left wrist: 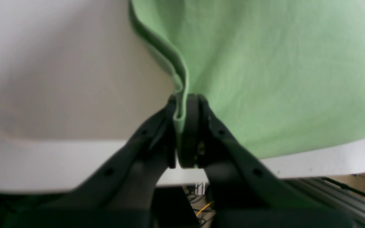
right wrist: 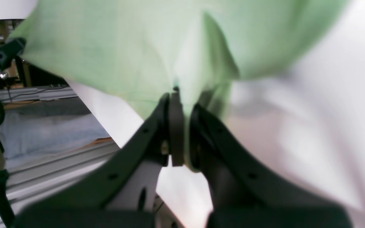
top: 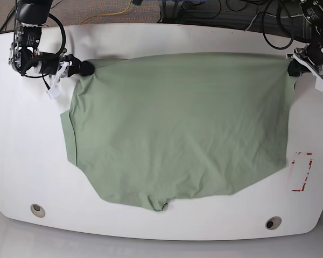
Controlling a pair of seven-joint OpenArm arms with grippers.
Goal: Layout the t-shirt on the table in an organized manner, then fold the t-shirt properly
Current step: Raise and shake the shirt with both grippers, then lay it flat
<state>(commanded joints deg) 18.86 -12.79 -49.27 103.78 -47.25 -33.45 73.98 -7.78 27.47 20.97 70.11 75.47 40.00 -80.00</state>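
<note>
Both claws were pinching t-shirt (top: 177,129) corners at the counter's (top: 167,37) far edge: left claw (left wrist: 182,126), right claw (right wrist: 182,126). Fabric spread between them.

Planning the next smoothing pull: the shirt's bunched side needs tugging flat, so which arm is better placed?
Right: its gripper pinches the t-shirt directly above the folded-under edge. The left gripper holds the smoother side.

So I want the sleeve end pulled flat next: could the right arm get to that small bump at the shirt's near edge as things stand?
Probably not yet: the right pincer is shut on the shirt at the far corner.
</note>
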